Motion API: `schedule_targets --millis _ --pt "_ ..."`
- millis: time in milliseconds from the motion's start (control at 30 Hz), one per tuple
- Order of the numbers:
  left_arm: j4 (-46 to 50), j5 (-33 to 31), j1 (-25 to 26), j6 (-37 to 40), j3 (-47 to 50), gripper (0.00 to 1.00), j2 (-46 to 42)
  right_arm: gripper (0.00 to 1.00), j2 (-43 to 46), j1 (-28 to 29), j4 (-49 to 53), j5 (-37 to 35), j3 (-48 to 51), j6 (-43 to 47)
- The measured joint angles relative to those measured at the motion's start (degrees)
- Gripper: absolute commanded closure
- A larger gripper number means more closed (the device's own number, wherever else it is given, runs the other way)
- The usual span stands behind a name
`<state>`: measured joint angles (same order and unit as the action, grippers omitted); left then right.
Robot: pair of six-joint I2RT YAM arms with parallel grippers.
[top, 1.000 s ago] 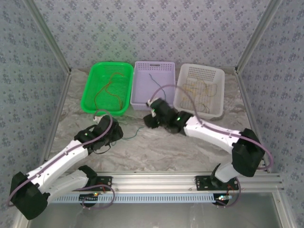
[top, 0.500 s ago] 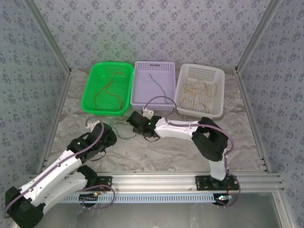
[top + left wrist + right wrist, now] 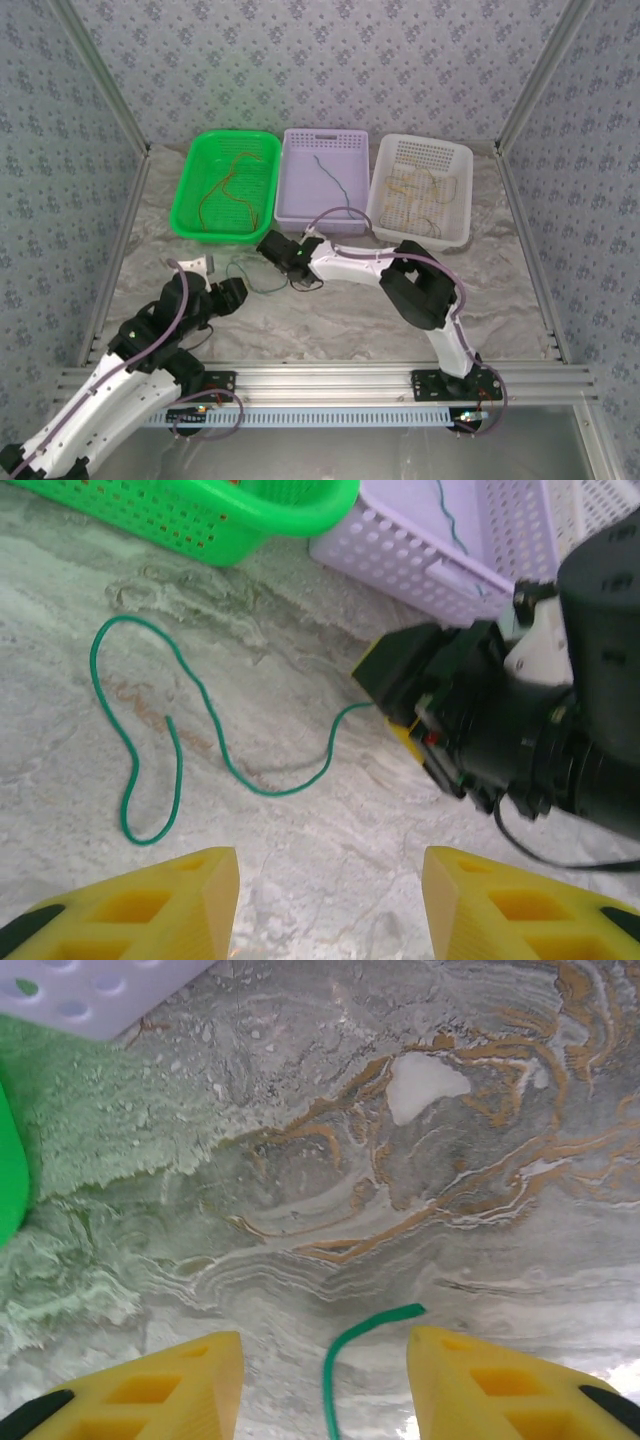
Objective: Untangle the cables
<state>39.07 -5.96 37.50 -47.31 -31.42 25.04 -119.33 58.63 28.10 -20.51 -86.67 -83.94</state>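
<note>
The right gripper, fingers parted and empty, has a thin green flexible cable between them; close squarely on it. The left gripper is parted, empty too.

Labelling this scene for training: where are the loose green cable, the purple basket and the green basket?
green cable (image 3: 328, 1392), right wrist view, its straight lower stretch
purple basket (image 3: 325, 134), top external view, far rim
green basket (image 3: 222, 237), top external view, near rim
</note>
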Motion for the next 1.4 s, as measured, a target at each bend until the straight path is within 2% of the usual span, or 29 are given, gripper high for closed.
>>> schedule_targets --millis 200,400,600,767,867,967,1200,1400 --pt "4.11 1.90 0.00 0.13 0.00 0.49 -4.07 0.57 -2.38 -0.17 2.27 -0.35 -1.81 -5.53" --pt "4.83 2.40 0.00 0.22 -0.33 0.50 -3.34 0.58 -3.89 -0.68 4.52 -0.61 -3.89 -8.72" --pt "4.72 2.58 0.00 0.35 -0.70 0.51 -2.69 0.65 -4.96 -1.51 6.47 -0.76 -5.20 -11.21" --pt "4.70 2.58 0.00 0.35 -0.81 0.51 -2.69 0.76 -5.40 -1.66 7.85 -0.72 -5.75 -12.74" --pt "4.68 2.58 0.00 0.35 -1.09 0.52 -2.67 0.91 -5.42 -1.73 8.33 -0.74 -5.75 -13.40" --pt "4.55 2.60 0.00 0.35 -1.25 0.52 -2.51 1.00 -5.60 -1.99 8.39 -0.74 -5.86 -14.45" --pt "4.33 4.04 0.02 0.35 -1.25 0.52 -2.36 1.00 -3.80 -2.84 6.75 -3.65 -3.85 -15.72" --pt "1.22 8.15 0.02 0.35 -1.11 0.51 -0.26 1.00 8.33 -3.50 6.16 -10.47 0.17 -10.01"
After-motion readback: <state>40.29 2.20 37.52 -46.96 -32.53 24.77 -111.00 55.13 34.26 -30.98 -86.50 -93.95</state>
